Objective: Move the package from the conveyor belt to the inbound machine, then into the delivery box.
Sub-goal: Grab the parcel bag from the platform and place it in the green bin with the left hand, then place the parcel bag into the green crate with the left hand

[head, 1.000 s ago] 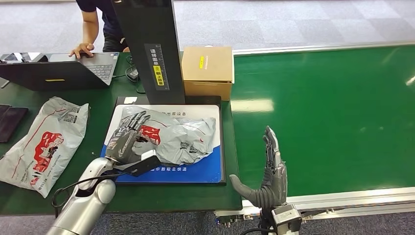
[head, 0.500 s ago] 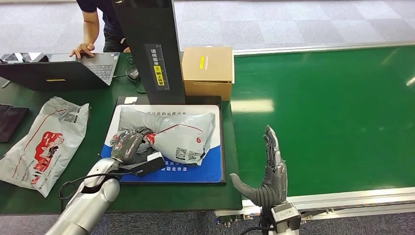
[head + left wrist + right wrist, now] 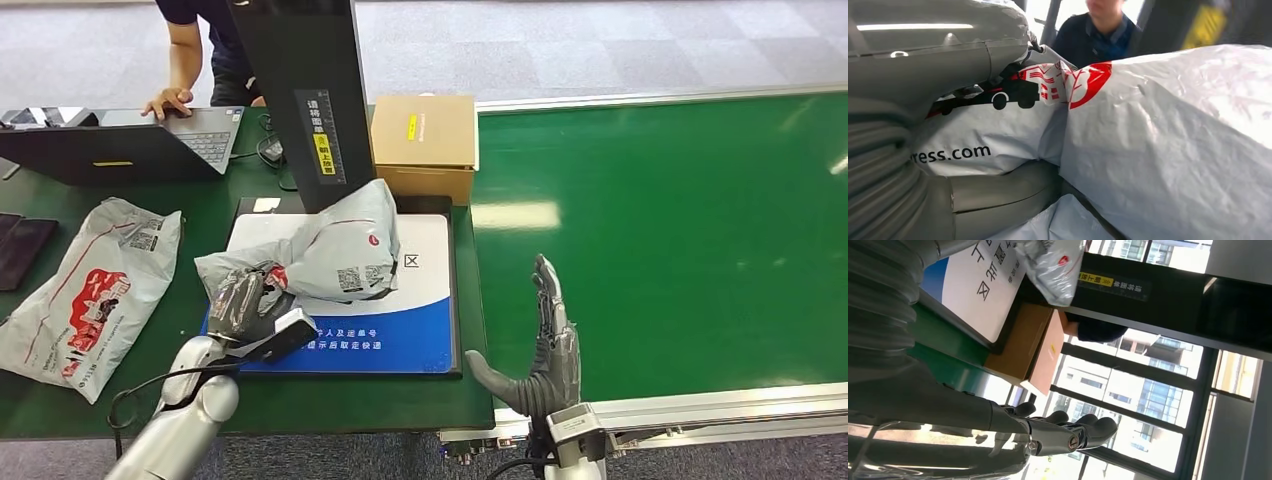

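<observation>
The grey courier bag (image 3: 335, 250) is being held up off the white-and-blue scan pad (image 3: 420, 300) of the inbound machine (image 3: 300, 90), one end bunched in the left hand (image 3: 245, 300) and the rest slanting up toward the machine's dark column. In the left wrist view the film (image 3: 1158, 140) is being pinched tight between the thumb (image 3: 998, 192) and the fingers, so the left hand is being kept clamped on the package.

A slip is being risked: only a gathered corner is being gripped, and the slack, glossy film could be pulled through the fingers by the weight of the hanging contents. The raised end could also be caught against the column as the bag is being carried off, and the bag could be dropped back on the pad or onto the green tabletop (image 3: 330, 405). No delivery box can be identified with certainty.

The right hand (image 3: 540, 355) is being held upright over the near edge of the conveyor belt (image 3: 680, 230), fingers straight and apart, nothing in it.

Beside the pad, a second courier bag (image 3: 90, 290) is lying flat, and a cardboard carton (image 3: 424, 145) is standing behind.
</observation>
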